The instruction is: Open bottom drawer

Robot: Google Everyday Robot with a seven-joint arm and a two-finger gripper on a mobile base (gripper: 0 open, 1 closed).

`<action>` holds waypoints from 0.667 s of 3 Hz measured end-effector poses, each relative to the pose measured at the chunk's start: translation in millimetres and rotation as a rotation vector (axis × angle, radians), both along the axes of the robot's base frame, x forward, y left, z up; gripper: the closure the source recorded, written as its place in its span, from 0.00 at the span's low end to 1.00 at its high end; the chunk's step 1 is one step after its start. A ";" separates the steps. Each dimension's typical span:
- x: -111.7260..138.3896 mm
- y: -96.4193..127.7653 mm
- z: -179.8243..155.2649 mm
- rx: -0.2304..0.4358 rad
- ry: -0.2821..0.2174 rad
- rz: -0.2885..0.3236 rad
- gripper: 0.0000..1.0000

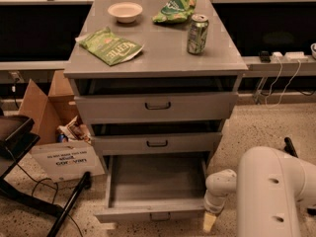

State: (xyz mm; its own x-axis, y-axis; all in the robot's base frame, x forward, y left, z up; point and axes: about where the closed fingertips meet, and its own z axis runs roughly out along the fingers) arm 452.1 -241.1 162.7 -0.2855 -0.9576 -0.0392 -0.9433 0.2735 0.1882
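Observation:
The bottom drawer of the grey three-drawer cabinet is pulled well out. Its slim front panel sits near the bottom edge of the view, with a small dark loop handle. Its plain grey tray shows nothing inside. My gripper hangs at the end of the white arm, just right of the drawer front's right corner and apart from the handle. It holds nothing that I can see. The middle drawer and the top drawer are pushed nearly in.
On the cabinet top lie a white bowl, two green snack bags and a green can. An open cardboard box stands at the left, with a dark chair and black leg beside it. Cables hang at the right.

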 end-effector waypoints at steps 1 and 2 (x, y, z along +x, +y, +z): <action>-2.4 0.0 4.3 0.003 0.001 -0.002 0.39; -2.4 0.1 11.7 0.003 0.001 -0.002 0.62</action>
